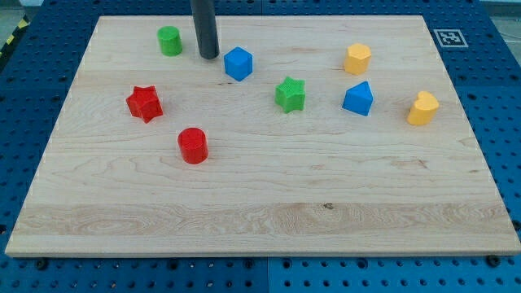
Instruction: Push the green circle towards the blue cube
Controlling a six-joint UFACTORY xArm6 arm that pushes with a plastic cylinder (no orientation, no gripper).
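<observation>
— Pale wood, that board (260, 220), and nothing along its near edge. Take the blue cube (238, 63) as the mark. What comes first from where we stand?

— The red cylinder (193, 145), nearest us, well below the cube and to its left. Then the red star (144, 103), further left again and a bit higher.

— And on the other side?

— The green star (290, 94) sits just to the cube's right and slightly nearer us. Beyond it, the blue pyramid-like block (358, 98), then a yellow block (422, 108) far off right. Another yellow block (356, 59) lies level with the cube, well to its right.

— The green circle?

— The green circle (169, 40) is to the cube's left and a little further back, near the board's far edge.

— And the rod?

— My tip (209, 57) rests between the two, close beside the cube's left side, apart from the circle. There is no claw on it, only the straight dark rod, so nothing to open or close.
</observation>
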